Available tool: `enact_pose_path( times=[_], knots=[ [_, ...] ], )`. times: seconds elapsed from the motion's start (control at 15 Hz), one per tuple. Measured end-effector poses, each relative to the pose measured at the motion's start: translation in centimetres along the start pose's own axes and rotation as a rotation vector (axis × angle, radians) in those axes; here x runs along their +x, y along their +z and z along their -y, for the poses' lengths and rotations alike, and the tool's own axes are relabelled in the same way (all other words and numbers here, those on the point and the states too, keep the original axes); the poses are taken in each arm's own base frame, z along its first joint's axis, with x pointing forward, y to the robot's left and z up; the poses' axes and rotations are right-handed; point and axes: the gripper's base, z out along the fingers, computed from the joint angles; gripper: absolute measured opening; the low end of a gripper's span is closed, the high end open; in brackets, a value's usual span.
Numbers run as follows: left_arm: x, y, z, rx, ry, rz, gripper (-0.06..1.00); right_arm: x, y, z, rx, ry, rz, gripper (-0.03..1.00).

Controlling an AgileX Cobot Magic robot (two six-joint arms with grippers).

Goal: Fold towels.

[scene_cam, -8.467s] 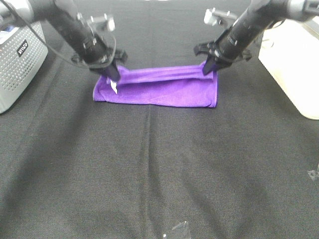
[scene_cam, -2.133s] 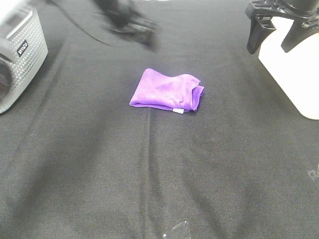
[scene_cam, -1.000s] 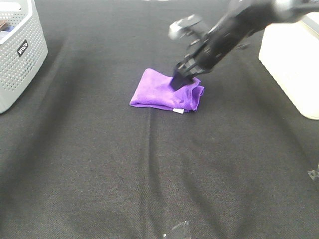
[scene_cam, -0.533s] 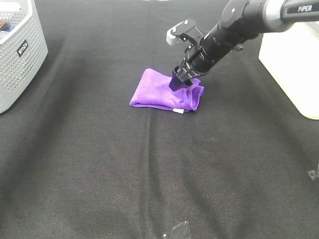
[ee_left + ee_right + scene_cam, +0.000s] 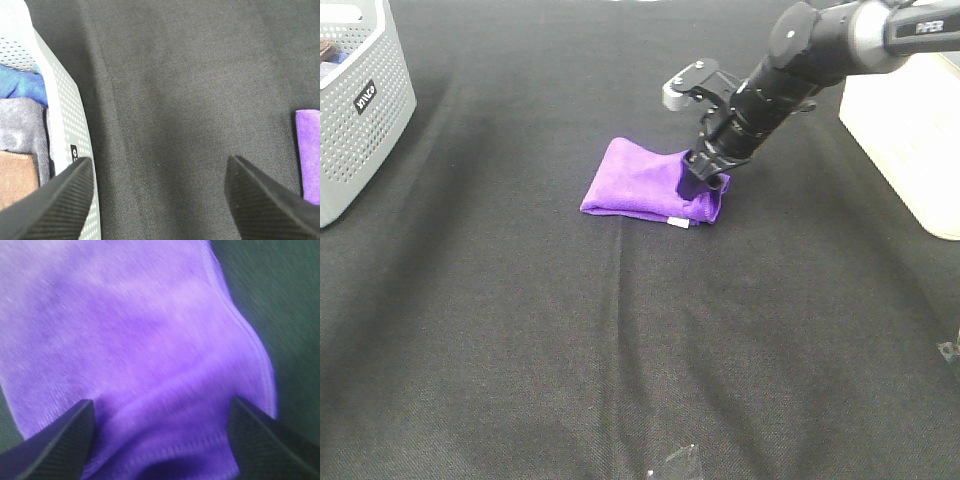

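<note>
Exterior high view: the purple towel (image 5: 645,185) lies folded into a compact bundle on the black tabletop (image 5: 620,340), slightly beyond centre, with a small white tag (image 5: 677,222) showing at its near hem. The right claw (image 5: 702,178) reaches in from the upper right and is planted on the right end of the towel, fingertips pressed into the cloth; whether cloth is pinched between them cannot be determined from this view. A grey perforated basket (image 5: 360,110) stands at the far left edge, and a cream-coloured box (image 5: 910,120) stands at the far right edge, both well apart from the towel. The left claw does not appear in this view. Left wrist view: the left claw (image 5: 157,200) is spread wide with nothing between its fingers, positioned above bare tabletop just beside the basket (image 5: 65,125), which contains blue, grey and brown cloths. A strip of the towel (image 5: 307,150) is visible at the picture edge. Right wrist view: the right claw (image 5: 160,440) has its fingers set wide apart, and the towel (image 5: 130,340) fills the gap between them; no grip on the cloth is visible.
</note>
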Motion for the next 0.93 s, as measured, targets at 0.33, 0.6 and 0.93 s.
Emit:
enact_pose_path(
  times=[0.33, 0.6, 0.93],
  knots=[
    [0.0, 0.0, 0.0, 0.003, 0.0, 0.001, 0.69, 0.7, -0.3, 0.7, -0.014, 0.017, -0.023, 0.71],
    [0.0, 0.0, 0.1, 0.006, -0.001, 0.001, 0.69, 1.5, 0.8, 0.5, -0.041, 0.023, -0.055, 0.71],
    [0.0, 0.0, 0.1, 0.009, -0.002, 0.002, 0.69, 0.0, -2.2, 0.4, -0.037, 0.003, -0.026, 0.71]
  ],
)
